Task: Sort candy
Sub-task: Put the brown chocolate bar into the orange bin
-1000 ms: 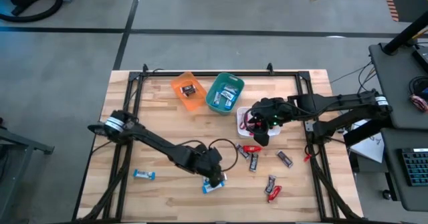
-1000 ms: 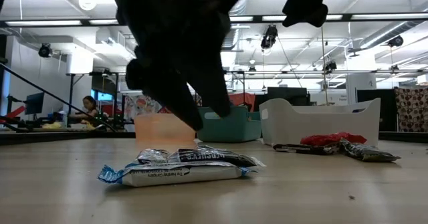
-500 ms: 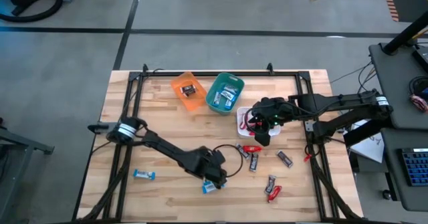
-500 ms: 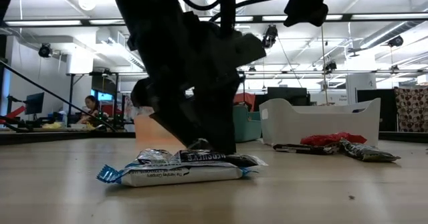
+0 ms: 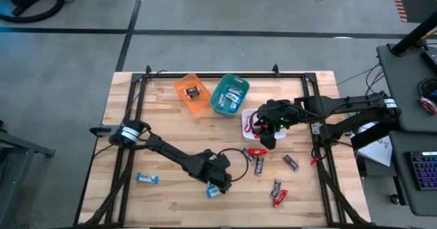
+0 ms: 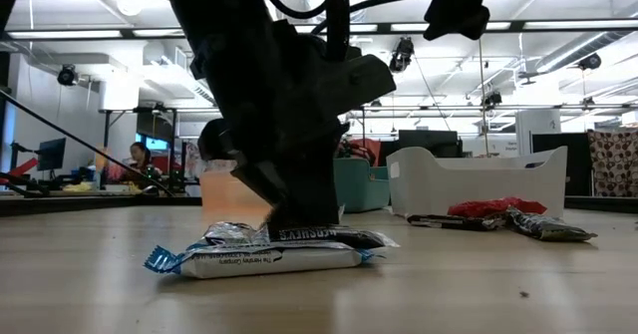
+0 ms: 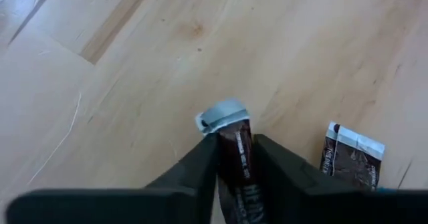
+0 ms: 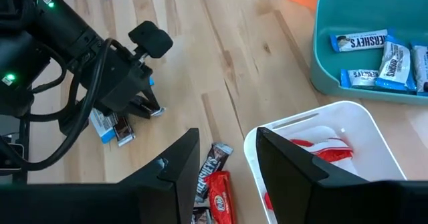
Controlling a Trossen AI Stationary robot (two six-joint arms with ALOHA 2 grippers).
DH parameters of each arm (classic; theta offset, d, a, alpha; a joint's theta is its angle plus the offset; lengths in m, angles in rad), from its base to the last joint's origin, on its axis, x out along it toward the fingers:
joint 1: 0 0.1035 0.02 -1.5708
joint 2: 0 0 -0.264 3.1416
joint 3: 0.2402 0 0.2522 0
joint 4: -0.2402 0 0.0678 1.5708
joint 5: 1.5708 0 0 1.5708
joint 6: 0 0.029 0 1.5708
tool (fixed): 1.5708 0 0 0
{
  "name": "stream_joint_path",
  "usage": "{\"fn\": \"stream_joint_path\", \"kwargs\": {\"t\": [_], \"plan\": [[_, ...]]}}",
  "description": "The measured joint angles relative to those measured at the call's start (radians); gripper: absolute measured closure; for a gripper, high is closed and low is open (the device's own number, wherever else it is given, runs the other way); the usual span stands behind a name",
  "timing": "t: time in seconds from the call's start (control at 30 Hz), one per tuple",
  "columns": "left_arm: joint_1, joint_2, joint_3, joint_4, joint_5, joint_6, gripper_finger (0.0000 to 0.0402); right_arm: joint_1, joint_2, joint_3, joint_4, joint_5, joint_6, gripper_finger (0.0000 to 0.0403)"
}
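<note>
High view first: three bins sit at the back of the bench [image 5: 164,99], and the sorting is well under way but far from finished. Orange bin [image 5: 192,92] has a dark bar in it, teal bin [image 5: 229,96] holds several blue-and-white bars, and the white bin [image 8: 348,134] shows red wrappers inside, clearest from the right wrist view.

Now the action: the left hand [image 5: 217,184] is down at the bench near the front, and the left wrist view shows its two fingers [image 7: 200,167] pinched in on a dark brown bar [image 7: 235,154], one finger on each long side. Low view agrees, with the hand planted on that dark bar, which lies on top of a blue-and-white bar [image 6: 269,261]. It looks gripped but not yet lifted off the bench. Another dark bar [image 7: 351,156] lies just beside it.

Over on the other side, the right hand [image 5: 265,135] hovers at the white bin's front edge, fingers parted, and I see nothing between them.

What's left? Plenty, by my reckoning. A lone blue bar [image 5: 147,179] sits well apart toward the front left. To the right there's a loose scatter: a red bar [image 5: 257,152], dark ones beside it, one more dark bar [image 5: 291,163] farther right, and a red-and-dark pair [image 5: 278,191] near the front edge. I'd judge roughly half the job remains.
</note>
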Motion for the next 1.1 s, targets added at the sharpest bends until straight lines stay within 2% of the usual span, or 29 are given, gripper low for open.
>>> {"fn": "stream_joint_path", "kwargs": {"t": [0.23, 0.53, 0.67, 0.83, 1.1], "plan": [[0.0, -0.029, -0.006, -0.017, 0.005, 0.073, 0.0392, 0.0, 0.0, 0.0, -0.001, 0.0, -0.028, 0.0268], [0.012, -0.24, -0.062, -0.044, -0.035, 0.31, 0.0392, 0.0, 0.0, -0.018, 0.027, 0.0, -0.134, 0.0271], [0.044, -0.394, -0.152, -0.009, -0.052, 0.412, 0.0393, -0.001, 0.0, -0.056, 0.091, 0.0, -0.167, 0.0269], [0.116, -0.602, -0.331, 0.096, -0.051, 0.554, 0.0394, -0.003, 0.0, -0.097, 0.181, 0.0, -0.212, 0.0273], [0.338, -0.855, -0.556, 0.217, -0.052, 0.683, 0.0394, -0.003, 0.002, -0.138, 0.312, 0.013, -0.249, 0.0274]]}}
